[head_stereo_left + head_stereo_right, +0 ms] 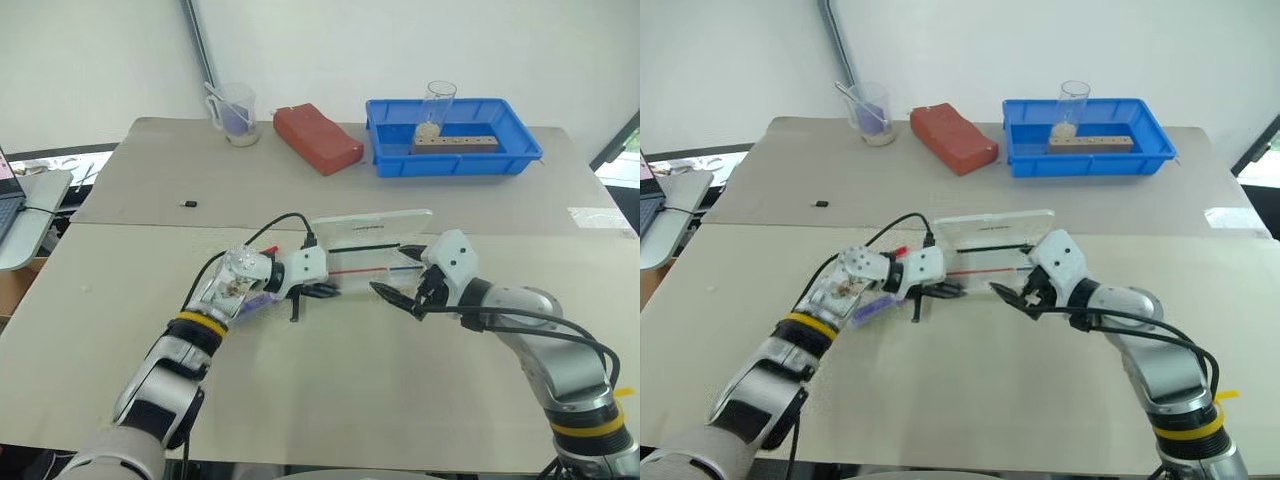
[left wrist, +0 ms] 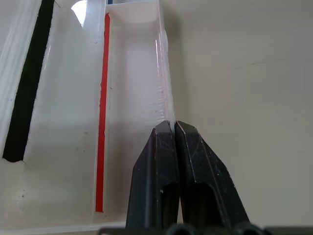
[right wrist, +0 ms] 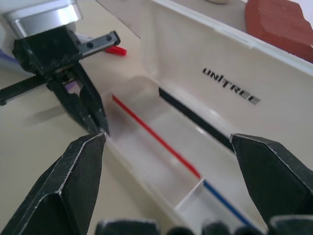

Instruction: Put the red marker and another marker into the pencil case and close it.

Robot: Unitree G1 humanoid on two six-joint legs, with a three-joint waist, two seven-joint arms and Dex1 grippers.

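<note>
- Left gripper [image 2: 174, 128] is clenched on the open pencil case's [image 3: 205, 58] near-left wall.
- Right gripper [image 3: 166, 147] is spread wide at the case's right end.
- Purple highlighter [image 1: 872, 308] lies under the left wrist, with the red marker's [image 3: 115, 50] cap just beyond it.

A blue tray [image 1: 520, 150] sits at the far right of the table [image 1: 330, 380] — in it a clear glass [image 1: 437, 108] and a wooden block [image 1: 455, 145]. Left of it lies a red brick [image 1: 318, 138], then a measuring cup [image 1: 233, 112] — far left. A small black bit [image 1: 188, 204] lies alone, nearer.
</note>
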